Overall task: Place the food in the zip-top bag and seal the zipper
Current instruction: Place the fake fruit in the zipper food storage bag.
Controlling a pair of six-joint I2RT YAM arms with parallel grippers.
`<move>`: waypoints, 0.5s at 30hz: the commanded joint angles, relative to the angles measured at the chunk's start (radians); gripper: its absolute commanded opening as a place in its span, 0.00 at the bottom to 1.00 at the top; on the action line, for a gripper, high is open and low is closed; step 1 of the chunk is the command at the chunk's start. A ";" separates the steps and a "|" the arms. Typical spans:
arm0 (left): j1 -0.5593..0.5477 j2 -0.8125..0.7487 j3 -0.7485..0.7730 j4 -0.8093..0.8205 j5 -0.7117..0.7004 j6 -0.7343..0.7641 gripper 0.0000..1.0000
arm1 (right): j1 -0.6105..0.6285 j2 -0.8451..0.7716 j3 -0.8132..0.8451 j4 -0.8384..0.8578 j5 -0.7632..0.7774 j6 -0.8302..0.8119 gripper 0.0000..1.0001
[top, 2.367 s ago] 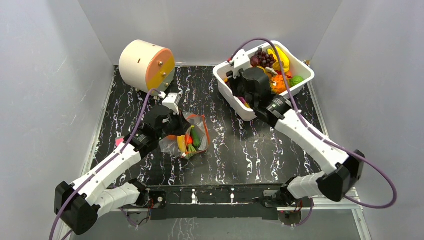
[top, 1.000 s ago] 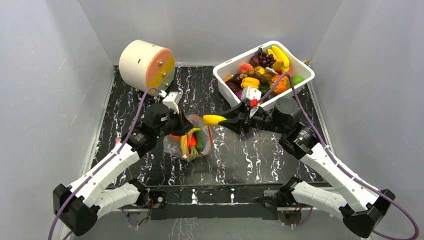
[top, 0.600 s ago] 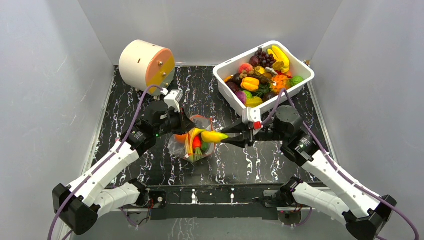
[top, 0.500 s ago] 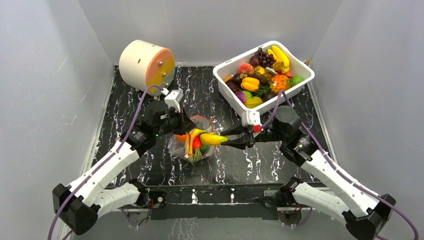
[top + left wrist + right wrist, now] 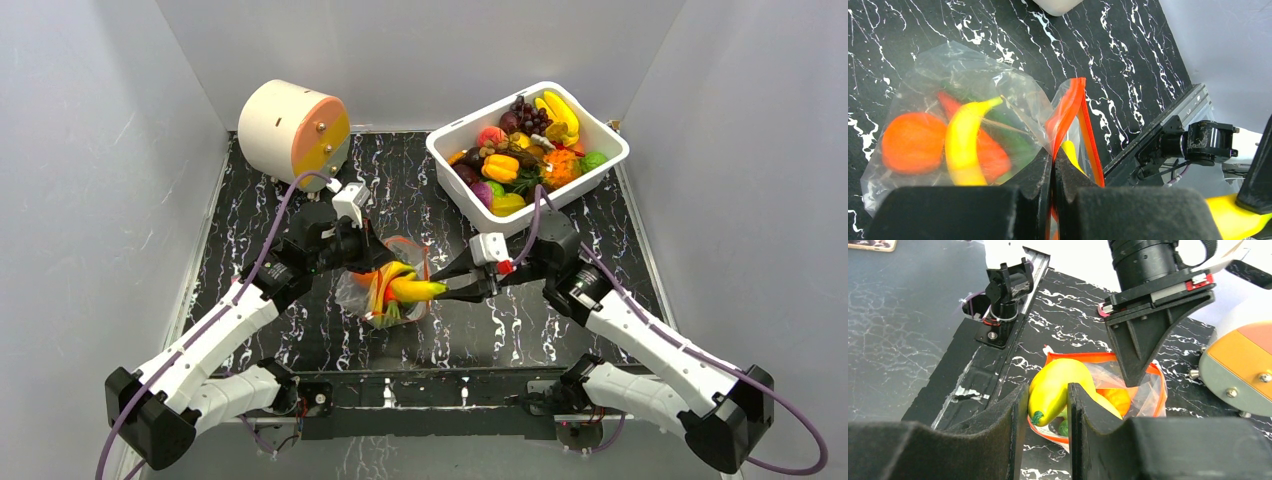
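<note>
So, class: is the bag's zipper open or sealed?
Open. The zipper forms a wide orange loop. The left gripper pinches one side of it, and a yellow fruit sits at its mouth.

Open bag beside left fingers

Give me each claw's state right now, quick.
Left claw: shut on the zipper of the bag.
Right claw: shut on yellow food, over the bag's mouth.
</note>
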 commanded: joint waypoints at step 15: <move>-0.004 -0.048 -0.010 0.010 0.055 0.023 0.00 | 0.064 0.094 0.044 -0.164 0.117 -0.284 0.08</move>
